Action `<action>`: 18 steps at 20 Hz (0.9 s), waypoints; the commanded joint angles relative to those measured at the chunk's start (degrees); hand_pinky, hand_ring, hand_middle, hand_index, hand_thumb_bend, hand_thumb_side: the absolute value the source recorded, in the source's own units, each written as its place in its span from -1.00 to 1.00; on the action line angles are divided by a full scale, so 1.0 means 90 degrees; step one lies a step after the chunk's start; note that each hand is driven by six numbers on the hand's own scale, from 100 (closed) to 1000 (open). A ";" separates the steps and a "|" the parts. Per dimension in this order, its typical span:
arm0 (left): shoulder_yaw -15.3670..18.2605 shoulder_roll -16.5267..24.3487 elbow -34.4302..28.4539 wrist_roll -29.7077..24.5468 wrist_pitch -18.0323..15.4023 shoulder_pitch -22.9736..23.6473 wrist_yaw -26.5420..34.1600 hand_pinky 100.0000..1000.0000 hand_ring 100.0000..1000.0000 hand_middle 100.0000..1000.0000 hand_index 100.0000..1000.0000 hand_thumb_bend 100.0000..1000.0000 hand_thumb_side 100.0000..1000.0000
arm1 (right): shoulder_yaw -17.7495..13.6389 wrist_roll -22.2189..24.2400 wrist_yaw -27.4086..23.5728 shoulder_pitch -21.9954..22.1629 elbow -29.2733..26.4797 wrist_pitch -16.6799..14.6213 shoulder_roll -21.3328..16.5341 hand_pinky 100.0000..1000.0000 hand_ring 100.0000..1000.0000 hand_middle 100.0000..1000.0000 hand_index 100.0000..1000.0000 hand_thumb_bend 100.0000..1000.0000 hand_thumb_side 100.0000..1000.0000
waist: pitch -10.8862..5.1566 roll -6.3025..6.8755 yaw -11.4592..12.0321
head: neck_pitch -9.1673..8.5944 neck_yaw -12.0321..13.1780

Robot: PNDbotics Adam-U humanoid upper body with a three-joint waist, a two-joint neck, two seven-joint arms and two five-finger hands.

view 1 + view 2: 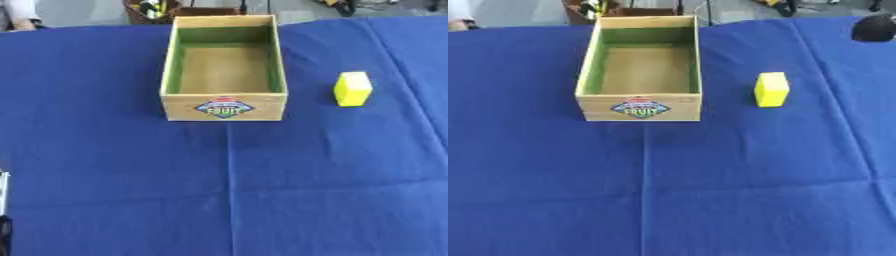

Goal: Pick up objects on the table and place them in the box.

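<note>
while the wooden box [224, 106] stands open, a yellow block [353, 89] sits apart to its right — right hand [875, 27] barely visible at the edge, fingers indeterminate.

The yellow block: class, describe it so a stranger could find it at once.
Start at the blue tablecloth and find the open wooden box in its middle. To the box's right, apart from it, stands the yellow block, the only loose thing on the cloth.

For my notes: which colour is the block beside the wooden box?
Yellow: the block, seen best in the left eye view.
</note>
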 commanded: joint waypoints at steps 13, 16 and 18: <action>-0.0097 0.0060 -0.0112 -0.0121 0.0018 -0.0048 0.0087 -0.30 0.18 0.05 0.32 -0.87 1.00 | 0.0819 0.1100 0.0468 -0.1995 0.1734 -0.0284 0.1095 0.63 0.71 0.62 0.87 0.41 0.88 | -0.0090 -0.0023 0.0124 | -0.0104 -0.0300; -0.0102 0.0046 -0.0112 -0.0130 0.0021 -0.0048 0.0092 -0.30 0.18 0.05 0.32 -0.87 1.00 | 0.0933 0.1175 0.0692 -0.2362 0.2120 -0.0360 0.1408 0.63 0.71 0.62 0.86 0.41 0.89 | -0.0077 -0.0023 0.0144 | -0.0140 -0.0362; -0.0104 0.0038 -0.0112 -0.0134 0.0024 -0.0049 0.0094 -0.30 0.18 0.05 0.32 -0.87 1.00 | 0.0984 0.1193 0.0831 -0.2558 0.2382 -0.0409 0.1606 0.63 0.71 0.62 0.87 0.42 0.88 | -0.0067 -0.0024 0.0164 | -0.0164 -0.0407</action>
